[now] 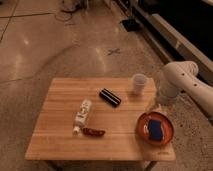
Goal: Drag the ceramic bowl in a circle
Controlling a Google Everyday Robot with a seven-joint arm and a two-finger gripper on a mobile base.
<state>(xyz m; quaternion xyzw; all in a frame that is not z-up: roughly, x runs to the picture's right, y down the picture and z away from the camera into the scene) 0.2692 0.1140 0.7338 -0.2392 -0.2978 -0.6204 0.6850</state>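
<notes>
- The gripper (153,106) hung released, fingers apart, just over the bowl's far rim.
- The bowl (144,125) sat at the table's (60,142) front right corner: wide, shallow, orange-red, darker at the rim, holding a blue block (156,129).
- A white cup (139,82) stood behind it; a black bar (109,97) and a bottle (83,114) lay further left.

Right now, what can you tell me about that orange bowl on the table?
The ceramic bowl is wide, shallow and round, glazed orange-red with a darker rim. It sits upright near the right front corner of the wooden table, with a blue block lying inside. The gripper hangs just beyond its far rim; whether they touch is unclear.
</notes>
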